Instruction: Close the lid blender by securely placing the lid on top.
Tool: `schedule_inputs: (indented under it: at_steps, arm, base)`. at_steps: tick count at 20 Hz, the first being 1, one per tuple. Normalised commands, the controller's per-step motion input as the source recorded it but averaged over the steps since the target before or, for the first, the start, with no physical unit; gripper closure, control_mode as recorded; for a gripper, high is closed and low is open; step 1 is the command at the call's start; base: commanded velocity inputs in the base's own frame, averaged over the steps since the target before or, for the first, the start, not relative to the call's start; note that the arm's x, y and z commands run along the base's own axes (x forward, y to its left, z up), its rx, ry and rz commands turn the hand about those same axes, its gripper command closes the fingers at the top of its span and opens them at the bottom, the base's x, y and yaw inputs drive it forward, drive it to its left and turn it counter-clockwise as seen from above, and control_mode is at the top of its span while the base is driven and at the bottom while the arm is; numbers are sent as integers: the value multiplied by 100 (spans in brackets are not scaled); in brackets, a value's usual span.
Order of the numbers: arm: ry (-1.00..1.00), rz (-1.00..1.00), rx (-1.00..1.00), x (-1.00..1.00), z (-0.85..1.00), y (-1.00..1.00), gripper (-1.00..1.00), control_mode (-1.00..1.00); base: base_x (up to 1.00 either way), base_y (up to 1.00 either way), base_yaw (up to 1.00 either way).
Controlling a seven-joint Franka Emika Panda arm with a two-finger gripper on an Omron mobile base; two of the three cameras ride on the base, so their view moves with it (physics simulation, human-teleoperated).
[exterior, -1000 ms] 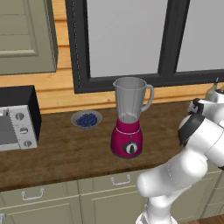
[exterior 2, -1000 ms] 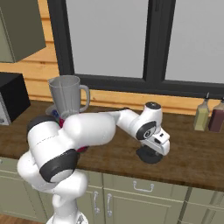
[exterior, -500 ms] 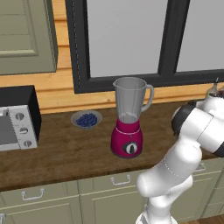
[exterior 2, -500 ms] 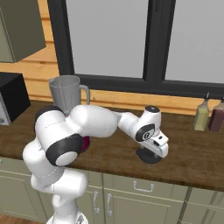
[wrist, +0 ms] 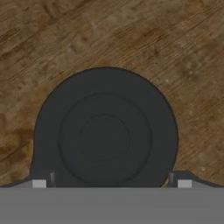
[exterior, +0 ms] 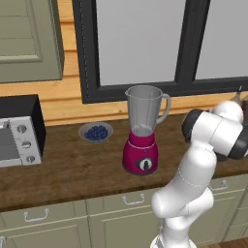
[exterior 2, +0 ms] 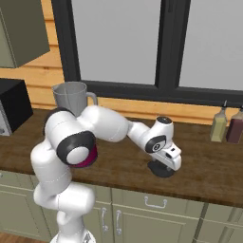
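Compared with a second ago the arm has folded in tighter, and in the right base view the gripper (exterior 2: pixel 166 163) has come down right over the lid (exterior 2: pixel 161 169), which hasn't moved from its spot on the wooden counter (exterior 2: pixel 204 171). Hand view shows the lid (wrist: pixel 105 131) lying flat dead centre, with one fingertip (wrist: pixel 41 181) just off its left edge and the other just off its right, so the jaws are spread wide around it and not squeezing anything yet. Using the blender (exterior: pixel 143 131) as the landmark and going left to right in the left base view: well to its left is one microwave (exterior: pixel 17 131), then one small bowl of blueberries (exterior: pixel 96 131) near its left side and a bit further back, then the blender itself, jar upright and open on top. The lid is well to the blender's right, and the arm's big white links sit between the two. Further right still, against the wall, are two bottles (exterior 2: pixel 219 126), one yellowish and one dark red. So that's one blender, one lid, one bowl, one microwave, two bottles.
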Motion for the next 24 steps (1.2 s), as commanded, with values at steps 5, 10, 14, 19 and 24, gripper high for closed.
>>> schedule_inputs:
  at_steps: [5,10,14,19,24]
  arm:
    - [0,0,0,16,-22,-3,-100,-100]
    - [0,0,0,13,-21,-15,-100,-100]
    - [0,0,0,9,-21,-32,-100,-100]
    - [0,0,0,12,-2,-15,-100,-100]
    - [0,0,0,-2,-25,0,100,-100]
  base:
    - [0,0,0]
    - [0,0,0]
    - [0,0,0]
    - [0,0,0]
    - [0,0,0]
